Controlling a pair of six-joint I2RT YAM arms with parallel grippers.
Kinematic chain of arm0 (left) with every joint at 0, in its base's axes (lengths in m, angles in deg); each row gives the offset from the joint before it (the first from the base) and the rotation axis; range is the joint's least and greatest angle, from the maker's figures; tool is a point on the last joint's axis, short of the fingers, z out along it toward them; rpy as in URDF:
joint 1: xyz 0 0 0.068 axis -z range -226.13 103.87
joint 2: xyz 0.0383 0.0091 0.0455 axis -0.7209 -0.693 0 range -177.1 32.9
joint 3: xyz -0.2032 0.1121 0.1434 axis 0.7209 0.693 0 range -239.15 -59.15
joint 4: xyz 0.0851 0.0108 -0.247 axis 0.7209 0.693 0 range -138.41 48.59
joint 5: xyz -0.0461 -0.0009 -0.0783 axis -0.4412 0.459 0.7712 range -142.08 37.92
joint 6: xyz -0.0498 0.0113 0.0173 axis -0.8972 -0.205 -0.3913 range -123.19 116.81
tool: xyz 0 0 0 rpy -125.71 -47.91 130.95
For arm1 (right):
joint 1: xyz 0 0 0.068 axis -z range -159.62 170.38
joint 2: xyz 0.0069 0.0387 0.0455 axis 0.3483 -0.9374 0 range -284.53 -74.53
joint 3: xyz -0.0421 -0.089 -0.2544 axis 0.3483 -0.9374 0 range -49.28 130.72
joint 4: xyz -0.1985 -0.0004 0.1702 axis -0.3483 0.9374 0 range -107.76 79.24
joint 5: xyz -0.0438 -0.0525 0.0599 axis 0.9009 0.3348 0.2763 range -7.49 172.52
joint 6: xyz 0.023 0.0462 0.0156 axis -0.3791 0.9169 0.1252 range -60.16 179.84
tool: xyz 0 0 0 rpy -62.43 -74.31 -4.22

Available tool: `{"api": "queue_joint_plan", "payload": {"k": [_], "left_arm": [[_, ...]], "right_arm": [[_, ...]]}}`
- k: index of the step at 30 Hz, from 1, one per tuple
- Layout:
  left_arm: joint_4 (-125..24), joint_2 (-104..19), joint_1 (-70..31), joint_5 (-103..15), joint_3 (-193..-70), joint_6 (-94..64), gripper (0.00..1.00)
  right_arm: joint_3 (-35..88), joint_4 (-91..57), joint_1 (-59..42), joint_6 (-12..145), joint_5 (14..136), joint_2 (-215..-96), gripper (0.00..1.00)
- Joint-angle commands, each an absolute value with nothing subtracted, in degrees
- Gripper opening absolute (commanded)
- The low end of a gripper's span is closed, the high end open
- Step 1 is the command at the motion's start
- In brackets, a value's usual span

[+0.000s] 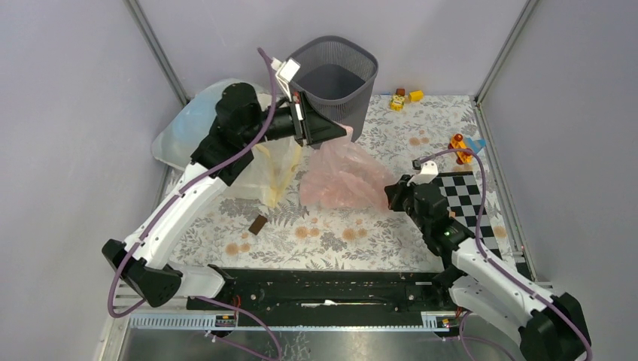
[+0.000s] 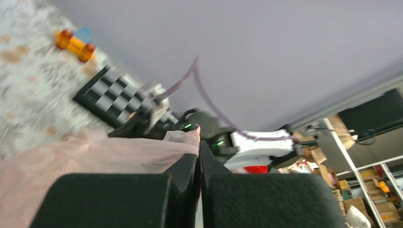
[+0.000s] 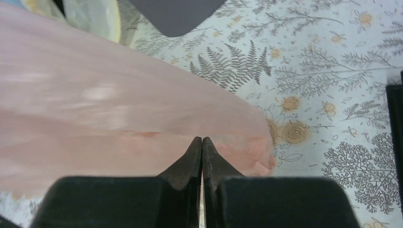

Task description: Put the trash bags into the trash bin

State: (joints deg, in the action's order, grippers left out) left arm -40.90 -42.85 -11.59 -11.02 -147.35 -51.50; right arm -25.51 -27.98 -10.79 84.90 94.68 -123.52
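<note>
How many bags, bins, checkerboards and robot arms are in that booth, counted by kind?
Plastic bags: 3 (pink bag, yellowish bag, bluish bag)
Mesh bin: 1
Checkerboard: 1
Robot arms: 2 (left arm, right arm)
Total: 7

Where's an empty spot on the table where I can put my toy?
Two bare patches: the front strip of cloth, between the brown block and the right arm, below the pink bag; and back right, between the bin, the yellow toys and the orange toy. Back left is crowded: yellowish bag, big bluish bag, left arm.
</note>
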Motion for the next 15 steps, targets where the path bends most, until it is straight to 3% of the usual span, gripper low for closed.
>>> {"api": "queue_joint_plan", "payload": {"k": [1,7,15], "left_arm": [[-31.4,-41.6,-11.7,-15.4,-143.5,-40.2,0.00],[-21.5,-44.2,-11.6,-18.3,-148.2,-32.9,0.00],[-18.7,-44.7,-11.4,-18.4,-148.5,-30.8,0.00]], "right_arm": [[-24.1,-27.6,-10.7,80.0,85.4,-118.0,0.01],[-25.3,-36.2,-10.8,75.1,73.9,-115.9,0.00],[-21.4,-43.3,-12.2,67.0,66.2,-123.9,0.00]]}}
